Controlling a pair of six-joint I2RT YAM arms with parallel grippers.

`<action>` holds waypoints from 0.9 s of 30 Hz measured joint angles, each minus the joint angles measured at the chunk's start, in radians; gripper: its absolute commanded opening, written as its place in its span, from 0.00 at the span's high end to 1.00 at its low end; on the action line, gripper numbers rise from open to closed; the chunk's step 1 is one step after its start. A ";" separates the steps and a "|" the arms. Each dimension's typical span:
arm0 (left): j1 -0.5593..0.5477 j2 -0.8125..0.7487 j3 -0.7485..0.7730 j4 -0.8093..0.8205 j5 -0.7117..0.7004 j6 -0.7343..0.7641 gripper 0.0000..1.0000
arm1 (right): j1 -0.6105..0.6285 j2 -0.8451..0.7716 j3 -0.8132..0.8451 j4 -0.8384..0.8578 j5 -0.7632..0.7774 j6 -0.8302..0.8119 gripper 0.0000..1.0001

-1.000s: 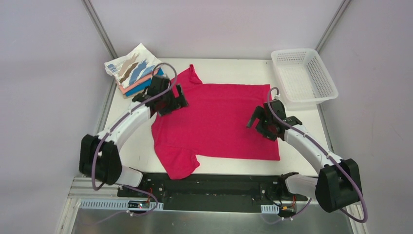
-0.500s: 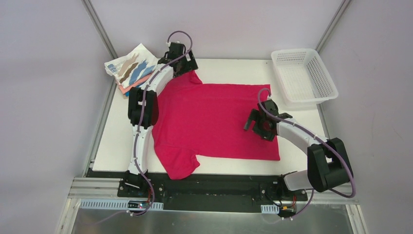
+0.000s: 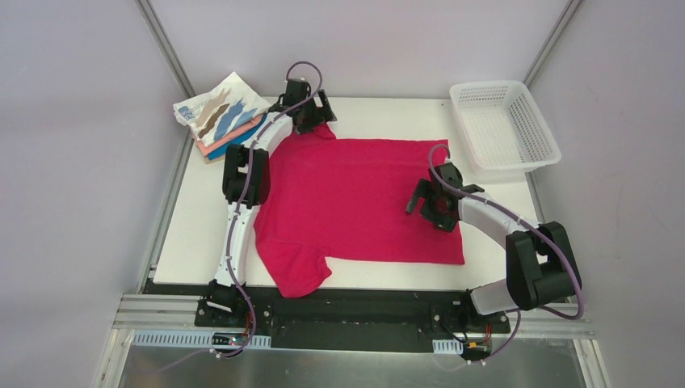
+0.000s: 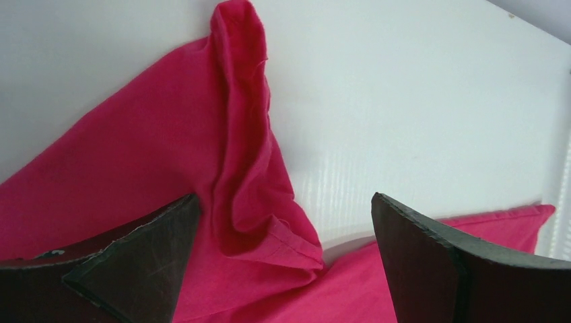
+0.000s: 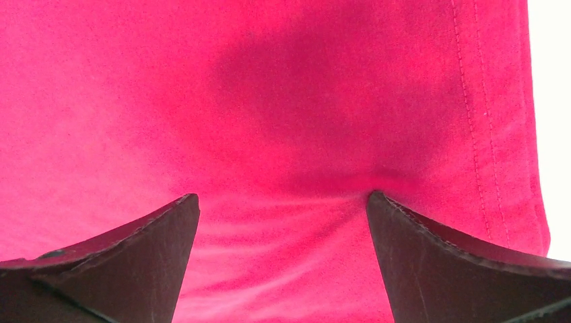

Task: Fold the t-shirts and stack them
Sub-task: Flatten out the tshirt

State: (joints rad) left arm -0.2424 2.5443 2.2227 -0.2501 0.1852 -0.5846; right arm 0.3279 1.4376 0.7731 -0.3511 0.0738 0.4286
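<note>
From the top external camera, a crimson-pink t-shirt (image 3: 355, 198) lies spread flat across the middle of the white surface (image 3: 194, 234), its collar end toward the left and its hem toward the right. A folded stack (image 3: 220, 115) of other t-shirts sits at the far left corner, the top one white with tan and blue streaks, with salmon and blue edges showing beneath it. A white mesh basket (image 3: 505, 121) stands at the far right corner, apart from the shirt. The left arm stretches far forward, its left gripper (image 3: 313, 120) over the shirt's far sleeve. The right gripper (image 3: 428, 206) hangs over the hem end of the shirt.

In the left wrist view, the gripper is spread wide and grips nothing. The rumpled sleeve (image 4: 242, 155) lies on the surface between the two fingers, closer to the left one.

In the right wrist view, the gripper is likewise wide open, with nothing in its grasp. Pink cloth fills the space under it, faintly creased between the fingers. The stitched hem (image 5: 498, 134) runs down the right side, bare surface just past it.
</note>
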 measured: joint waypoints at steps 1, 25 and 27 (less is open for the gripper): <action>0.000 0.001 0.000 0.009 0.008 -0.003 0.01 | -0.002 0.002 0.002 0.001 -0.001 0.000 0.01; -0.071 0.163 0.151 0.255 0.118 -0.166 0.01 | -0.031 0.023 0.020 0.004 -0.010 0.000 0.00; -0.100 0.163 0.155 0.252 0.063 -0.140 0.01 | -0.031 0.023 0.020 0.005 -0.011 0.000 0.01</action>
State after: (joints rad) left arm -0.3424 2.7075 2.3775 0.0017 0.2478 -0.7250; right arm 0.2966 1.4609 0.7929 -0.3466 0.0631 0.4290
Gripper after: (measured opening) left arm 0.990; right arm 0.993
